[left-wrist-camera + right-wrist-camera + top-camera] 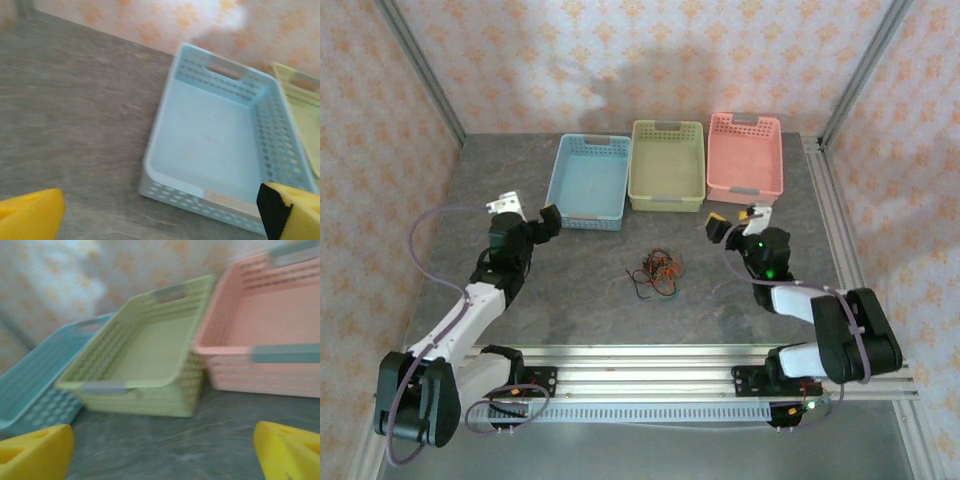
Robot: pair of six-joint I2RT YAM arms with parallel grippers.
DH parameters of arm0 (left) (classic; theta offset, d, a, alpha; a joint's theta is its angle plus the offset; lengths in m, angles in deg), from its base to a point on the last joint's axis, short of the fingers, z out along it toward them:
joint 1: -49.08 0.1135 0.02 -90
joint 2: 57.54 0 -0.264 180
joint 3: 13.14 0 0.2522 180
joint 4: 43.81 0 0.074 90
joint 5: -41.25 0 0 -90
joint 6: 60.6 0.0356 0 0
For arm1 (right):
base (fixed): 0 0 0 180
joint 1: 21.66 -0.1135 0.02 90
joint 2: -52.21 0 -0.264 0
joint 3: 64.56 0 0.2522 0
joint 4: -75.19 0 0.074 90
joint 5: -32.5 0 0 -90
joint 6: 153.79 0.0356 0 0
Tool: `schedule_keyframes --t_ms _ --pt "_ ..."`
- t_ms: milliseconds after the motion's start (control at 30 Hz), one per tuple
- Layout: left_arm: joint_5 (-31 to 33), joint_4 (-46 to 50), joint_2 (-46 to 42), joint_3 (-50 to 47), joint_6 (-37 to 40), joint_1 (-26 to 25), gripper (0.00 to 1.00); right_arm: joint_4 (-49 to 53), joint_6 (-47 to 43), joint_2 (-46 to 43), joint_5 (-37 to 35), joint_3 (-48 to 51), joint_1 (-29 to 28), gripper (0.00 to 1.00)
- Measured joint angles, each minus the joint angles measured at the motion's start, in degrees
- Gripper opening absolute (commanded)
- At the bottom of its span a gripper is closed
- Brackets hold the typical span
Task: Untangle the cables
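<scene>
My left pincer (535,222) and right pincer (737,222) gape wide (empty); next I must reach the cables (656,272), unpicked, near the middle of the counter (570,300).

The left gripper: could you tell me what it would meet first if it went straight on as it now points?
Most likely the blue basket, its near wall straight ahead of the left gripper; depth is unclear, so it might touch the table first.

Blue basket (590,180) sitting at the left of a far row, green basket (667,165) lying just beside it, pink basket (745,155) sitting rightmost, all resting on a grey table (580,290), patterned wall (650,60) rising behind.
</scene>
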Motion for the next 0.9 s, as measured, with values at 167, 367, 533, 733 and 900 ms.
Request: schedule_keyframes --t_ms 167,367,533,733,900 --pt "-14.10 -1.29 5.68 2.19 0.35 -2.75 0.93 2.27 1.73 4.85 11.45 -6.16 -3.10 0.82" --pt "-25.73 -0.59 11.93 7.85 3.93 -9.84 0.92 7.85 1.57 9.25 21.03 -11.72 -5.25 0.78" --pt "-29.05 2.12 14.80 11.98 8.04 -14.64 0.91 14.82 -1.64 10.82 25.24 -13.99 -8.24 0.77" --pt "-28.70 3.85 14.80 12.02 9.53 -14.80 0.92 21.59 -7.93 14.16 28.70 -17.40 -12.61 0.77" --pt "-27.45 4.00 14.78 12.02 9.73 -14.80 0.92 26.91 -11.89 15.61 30.14 -18.14 -14.05 0.70"
